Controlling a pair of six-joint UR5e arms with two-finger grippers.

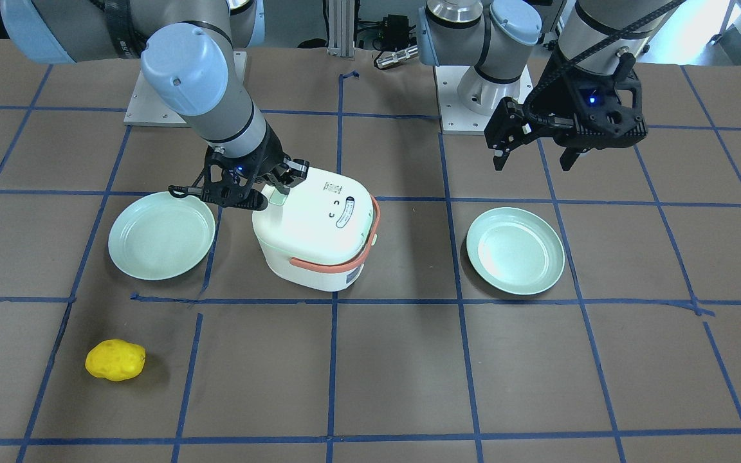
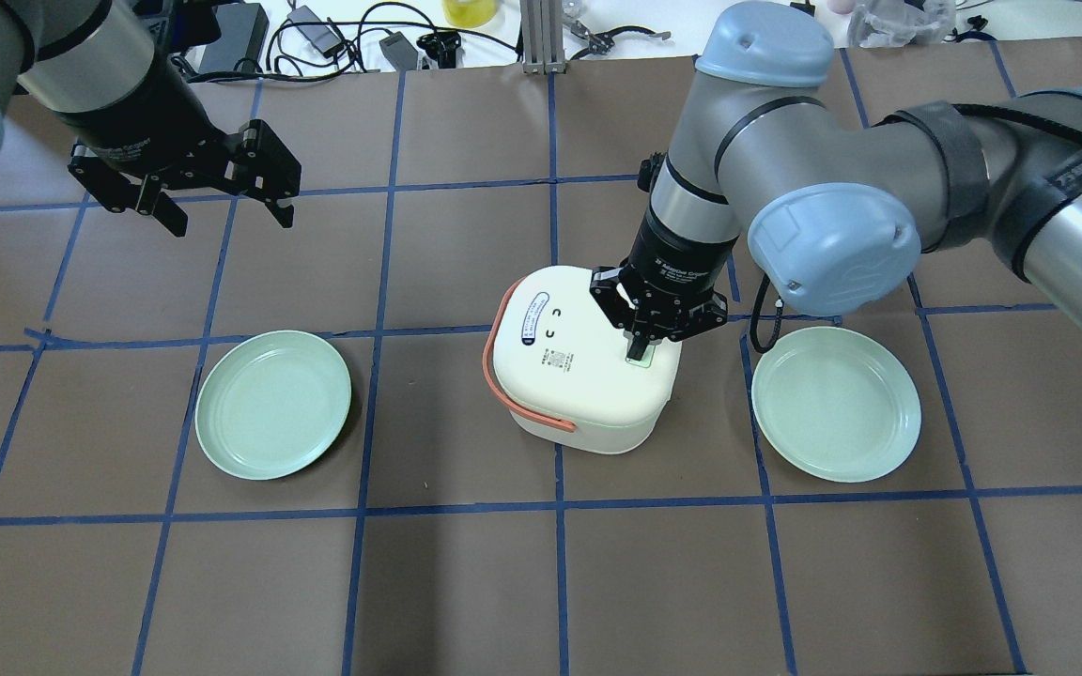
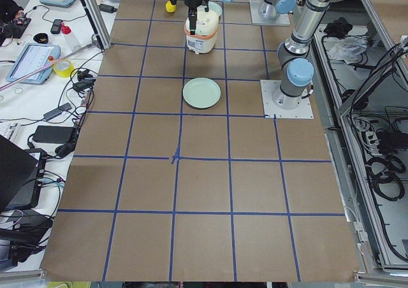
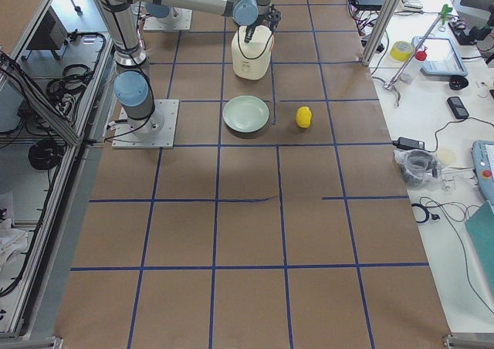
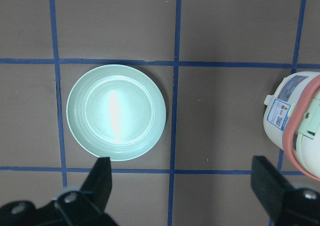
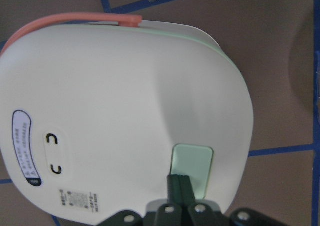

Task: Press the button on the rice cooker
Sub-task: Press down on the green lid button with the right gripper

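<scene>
A rounded-square white rice cooker [image 2: 579,371] with a coral handle band and black lid markings stands upright, lid closed, on the desk [image 2: 466,582]. It sits directly beneath the right tool [image 2: 640,349]. The tool's fingers, pressed together, meet the pale green button [image 6: 192,161] at the lid's edge.

So the right gripper [image 1: 280,185] had its fingers pinched together, tips down on the pale green button [image 1: 276,198] at about 10 o'clock on the rice cooker [image 1: 319,238] lid. One green plate [image 1: 161,236] sat at the cooker's 9 o'clock and a second green plate [image 1: 516,252] at its 3 o'clock. A lumpy yellow thing [image 1: 115,360] lay out at 8 o'clock, and the left gripper [image 1: 533,161] hung spread wide up at 2 o'clock.
</scene>
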